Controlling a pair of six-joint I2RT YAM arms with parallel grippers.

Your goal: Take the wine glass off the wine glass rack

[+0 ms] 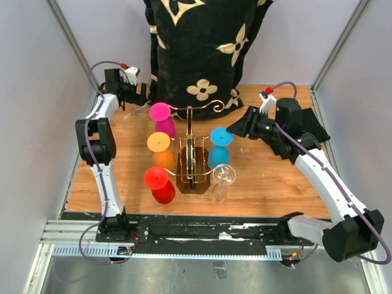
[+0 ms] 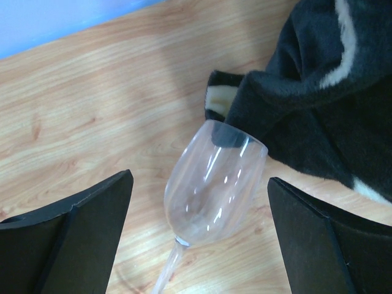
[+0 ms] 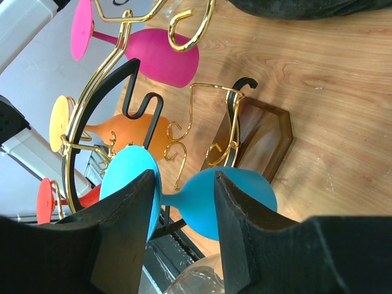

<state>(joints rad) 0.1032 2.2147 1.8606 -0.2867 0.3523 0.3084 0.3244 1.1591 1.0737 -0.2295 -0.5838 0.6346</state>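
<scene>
The wine glass rack (image 1: 191, 160) is a gold wire stand on a dark brown base, mid-table. Pink (image 1: 160, 114), orange (image 1: 159, 144), red (image 1: 157, 181), blue (image 1: 220, 138) and clear (image 1: 223, 176) wine glasses hang on it. My right gripper (image 1: 236, 130) is open, and in the right wrist view (image 3: 184, 177) its fingers straddle the blue glass's (image 3: 229, 202) stem without closing on it. My left gripper (image 1: 138, 98) is open at the back left. Another clear wine glass (image 2: 214, 184) lies on its side on the table between the left gripper's spread fingers (image 2: 79, 239).
A black cloth with cream flowers (image 1: 202, 49) stands at the back, its edge just beyond the lying glass (image 2: 318, 92). The rack's brown base (image 3: 260, 138) and gold scrolls (image 3: 190, 30) are close to my right fingers. Grey walls enclose the wooden table (image 1: 275, 184).
</scene>
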